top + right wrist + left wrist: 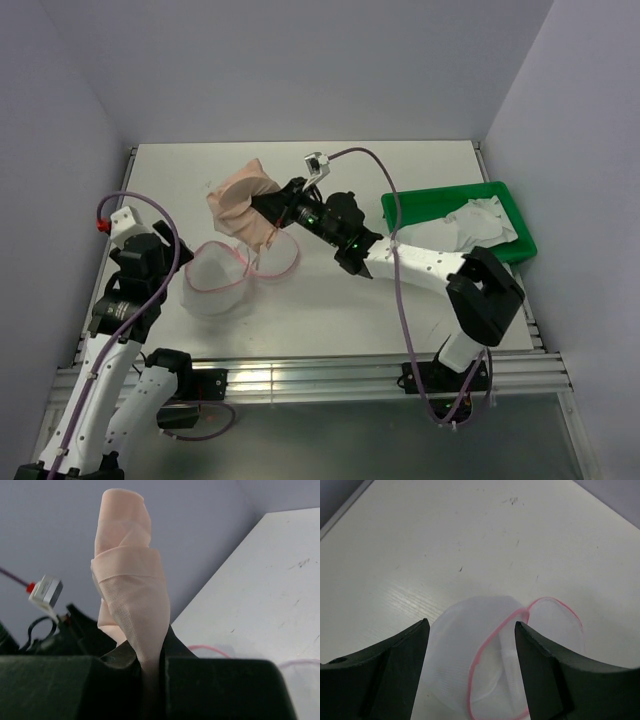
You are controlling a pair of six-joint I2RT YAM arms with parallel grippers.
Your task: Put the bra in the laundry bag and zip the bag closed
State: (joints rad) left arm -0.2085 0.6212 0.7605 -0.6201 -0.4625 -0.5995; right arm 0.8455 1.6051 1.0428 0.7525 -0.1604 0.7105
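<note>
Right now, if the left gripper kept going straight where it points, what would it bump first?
Probably the bare white table top beyond the small white see-through mesh laundry bag with the pink zip line, lying below the line of the left gripper's open fingers. How far off is hard to judge.

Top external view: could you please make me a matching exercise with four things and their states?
Things:
1. bra
2. laundry bag
3. green tray
4. left gripper

States:
A. open, holding nothing
B. lies open on the table
C. pinched in the right gripper, lifted up
D. has something white and crumpled in it

Pairs: 1-C, 2-B, 3-D, 4-A
</note>
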